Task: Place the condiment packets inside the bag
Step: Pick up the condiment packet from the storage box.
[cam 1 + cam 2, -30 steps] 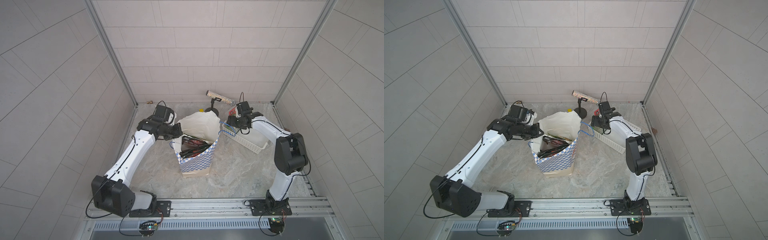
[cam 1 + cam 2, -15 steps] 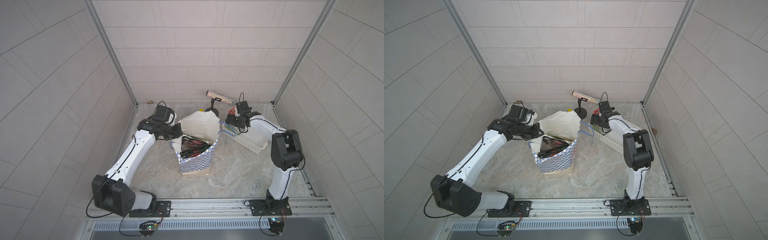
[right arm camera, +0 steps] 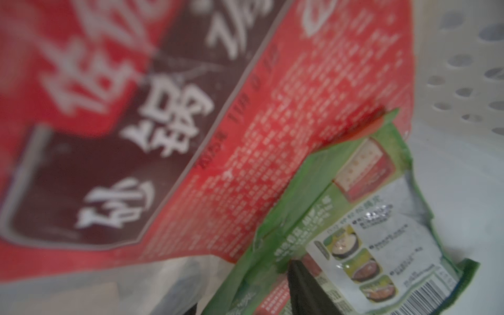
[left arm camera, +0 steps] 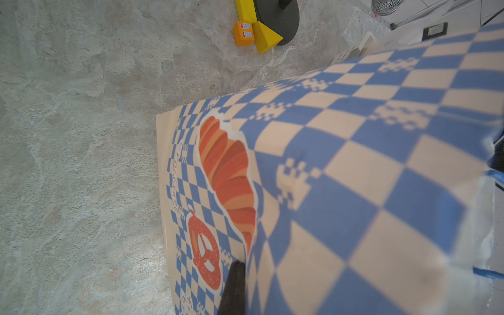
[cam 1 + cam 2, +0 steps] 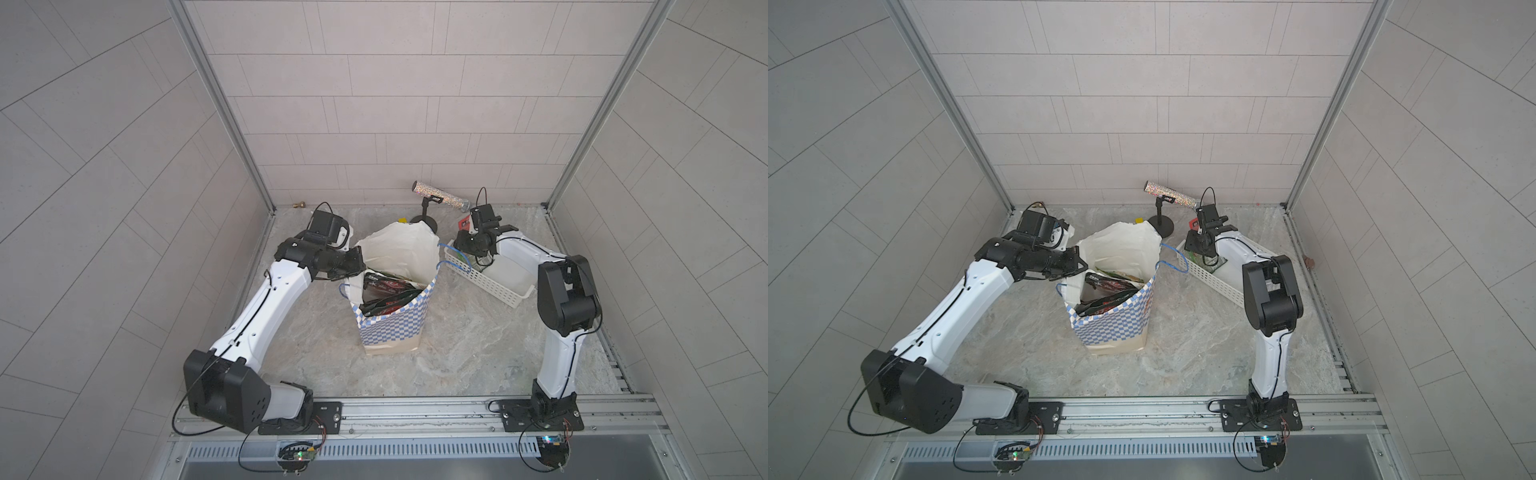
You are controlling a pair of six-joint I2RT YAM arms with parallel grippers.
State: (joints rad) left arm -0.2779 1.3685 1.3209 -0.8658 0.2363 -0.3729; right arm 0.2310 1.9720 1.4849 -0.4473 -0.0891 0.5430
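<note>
**Operator:** Where are the condiment packets?

**Spotter:** Several dark and red-brown condiment packets (image 5: 384,291) stick up inside the bag (image 5: 390,328), just off the tip of your left hand (image 5: 356,265). Two more lie directly under your right hand (image 3: 242,286). One is a red packet (image 3: 245,141) with white Chinese lettering, propped at a slant. The other is a green packet (image 3: 354,218) overlapping the red one's lower edge. Both sit in the white perforated basket (image 3: 463,68).

**Operator:** What is the right hand doing?

**Spotter:** You have it down in the end of the basket nearer the bag. One dark finger (image 3: 302,286) is over the green packet. The other shows only as a dark tip off to the side. They stand apart with the packet's edge between them. I can't tell whether they have pinched it.

**Operator:** And the left hand?

**Spotter:** Yours is closed tight on the bag's rim, on the side away from the basket. In your left wrist view one finger (image 4: 234,286) lies against the checkered outside, beside the printed orange pretzel. The bag stands upright on the desk (image 5: 457,353) with its mouth open, between your two hands.

**Operator:** Anything else nearby?

**Spotter:** Past the bag from your left hand, a yellow block (image 4: 264,38) and an orange block (image 4: 244,32) lie just beside a black round base (image 4: 281,16).
</note>
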